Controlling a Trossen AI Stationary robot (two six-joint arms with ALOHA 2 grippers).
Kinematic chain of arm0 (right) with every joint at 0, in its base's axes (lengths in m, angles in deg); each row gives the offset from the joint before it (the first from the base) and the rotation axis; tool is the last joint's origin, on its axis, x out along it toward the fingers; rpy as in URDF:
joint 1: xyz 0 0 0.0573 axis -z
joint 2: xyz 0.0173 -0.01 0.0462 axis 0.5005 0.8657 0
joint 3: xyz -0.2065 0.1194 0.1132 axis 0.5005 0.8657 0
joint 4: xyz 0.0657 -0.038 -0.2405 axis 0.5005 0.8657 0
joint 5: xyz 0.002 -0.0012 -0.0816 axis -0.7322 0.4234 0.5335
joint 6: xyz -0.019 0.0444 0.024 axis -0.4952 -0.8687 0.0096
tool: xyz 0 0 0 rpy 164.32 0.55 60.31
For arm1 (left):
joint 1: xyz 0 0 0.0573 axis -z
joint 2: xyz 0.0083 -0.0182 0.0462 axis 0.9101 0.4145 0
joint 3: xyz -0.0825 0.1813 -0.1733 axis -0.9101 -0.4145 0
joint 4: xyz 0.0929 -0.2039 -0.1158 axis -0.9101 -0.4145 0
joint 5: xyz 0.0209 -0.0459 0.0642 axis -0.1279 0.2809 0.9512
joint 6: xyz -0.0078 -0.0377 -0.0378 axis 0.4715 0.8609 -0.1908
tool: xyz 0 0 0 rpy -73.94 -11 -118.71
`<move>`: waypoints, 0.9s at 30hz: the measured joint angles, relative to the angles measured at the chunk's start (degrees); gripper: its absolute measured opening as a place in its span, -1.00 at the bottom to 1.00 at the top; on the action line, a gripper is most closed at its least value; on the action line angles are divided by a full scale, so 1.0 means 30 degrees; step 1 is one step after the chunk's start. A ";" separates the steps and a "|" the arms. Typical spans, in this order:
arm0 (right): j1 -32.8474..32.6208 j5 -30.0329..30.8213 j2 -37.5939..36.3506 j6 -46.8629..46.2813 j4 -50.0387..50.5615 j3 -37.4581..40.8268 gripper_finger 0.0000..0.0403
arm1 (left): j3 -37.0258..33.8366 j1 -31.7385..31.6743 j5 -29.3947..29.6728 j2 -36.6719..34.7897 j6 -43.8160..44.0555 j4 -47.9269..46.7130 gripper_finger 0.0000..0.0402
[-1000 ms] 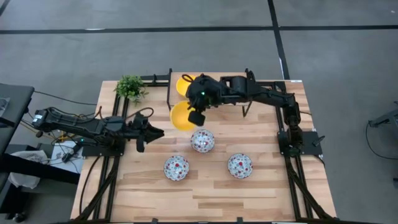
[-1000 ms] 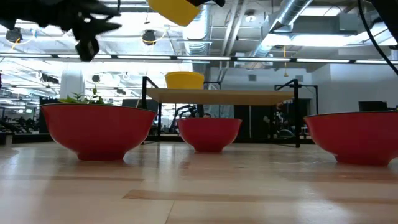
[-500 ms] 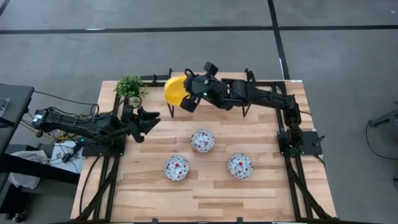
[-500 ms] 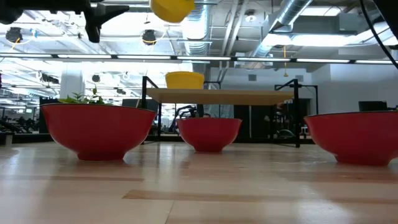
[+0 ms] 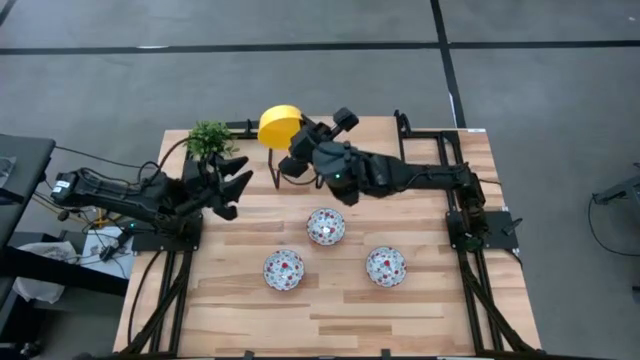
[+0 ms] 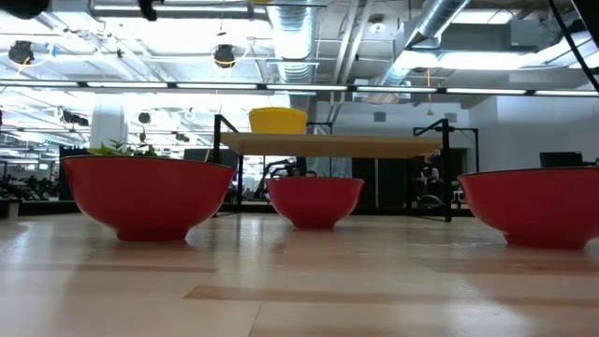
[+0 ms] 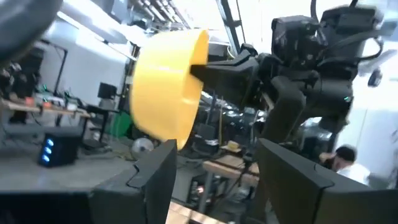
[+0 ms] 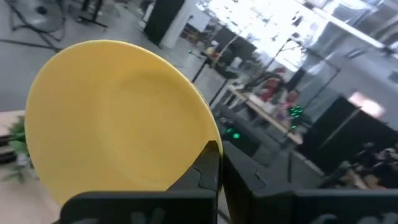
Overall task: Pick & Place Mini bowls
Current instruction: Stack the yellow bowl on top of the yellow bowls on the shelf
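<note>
Over the bench's (image 5: 330, 300) far edge, my right end effector (image 5: 290, 150) now pinches a yellow mini bowl (image 5: 278, 126) by its rim, swung up off the middle toward the shelf, while the left end effector (image 5: 232, 182) has spread and lifted; a handover looks imminent.

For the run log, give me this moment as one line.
right tool: shut on yellow bowl, raised by back shelf | left tool: open, empty | floral bowls: on table
</note>
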 joint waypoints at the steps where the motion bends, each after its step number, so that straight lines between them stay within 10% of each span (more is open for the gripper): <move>1: -0.0024 0.0309 -0.0037 0.0424 -0.0870 0.0501 -1.00 | 0.0336 0.0000 0.0005 0.0419 -0.0503 -0.0046 0.08; 27: -0.0884 0.2890 -0.0028 0.3379 -0.4240 0.2423 -1.00 | 0.3240 -0.1734 0.4412 0.4902 -0.2703 0.0103 0.07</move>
